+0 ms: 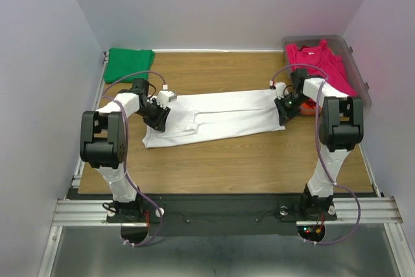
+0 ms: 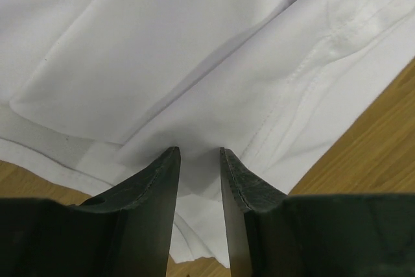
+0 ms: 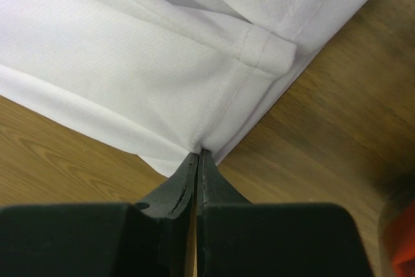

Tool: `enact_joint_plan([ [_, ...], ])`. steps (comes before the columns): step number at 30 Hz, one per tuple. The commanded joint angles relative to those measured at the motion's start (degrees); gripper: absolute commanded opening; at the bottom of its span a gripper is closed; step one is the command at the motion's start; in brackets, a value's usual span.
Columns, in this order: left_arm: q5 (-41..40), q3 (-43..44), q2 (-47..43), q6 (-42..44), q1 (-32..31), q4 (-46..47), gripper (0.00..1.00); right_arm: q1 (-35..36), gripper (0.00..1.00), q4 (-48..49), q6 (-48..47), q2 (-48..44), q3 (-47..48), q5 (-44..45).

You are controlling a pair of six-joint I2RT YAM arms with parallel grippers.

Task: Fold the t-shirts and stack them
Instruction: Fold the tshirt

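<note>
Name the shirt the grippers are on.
The white t-shirt, laid out mid-table: right gripper pinches its edge, left gripper open over it. The green t-shirt and pink t-shirt lie far back.

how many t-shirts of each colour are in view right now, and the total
white t-shirt: 1
green t-shirt: 1
magenta-pink t-shirt: 1
orange t-shirt: 1 (only a sliver shows)
total: 4

Robot lab cell: bare walls (image 1: 227, 4) enclose a rail-edged wooden table (image 1: 227, 160).
</note>
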Motion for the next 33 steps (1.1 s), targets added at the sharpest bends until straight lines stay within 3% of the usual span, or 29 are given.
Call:
enact_joint_plan([
  [1,-3.28,-1.55,1.46,-2.75,0.01,3.56,0.39,0.32,0.03,1.60,-1.45,-1.97,-1.93,5.40],
  [5,-4.34,-2.26,1.82,-3.02,0.10,4.09,0.35,0.32,0.04,1.69,-1.89,-2.77,-1.75,6.46],
  [12,-0.83,1.25,-4.94,-2.40,0.63,-1.27,0.47,0.41,0.34,-0.50,-1.72,-6.46,-0.35,2.69],
  [14,0.31,2.65,-7.22,-2.75,0.63,-3.02,0.48,0.76,0.36,-1.99,-1.54,-7.77,0.79,0.58],
  [22,3.30,3.11,-8.47,-9.95,-1.04,-2.69,0.49,2.25,0.34,-2.26,0.13,-6.82,4.83,-4.00],
  [28,1.20,-2.25,-6.18,-15.84,-3.85,3.55,0.47,3.04,0.22,0.28,1.36,-0.67,7.39,-4.27],
  [33,-1.79,-4.37,-2.58,-20.33,-3.85,6.46,0.45,2.96,0.22,3.18,1.10,1.71,4.41,-1.72],
])
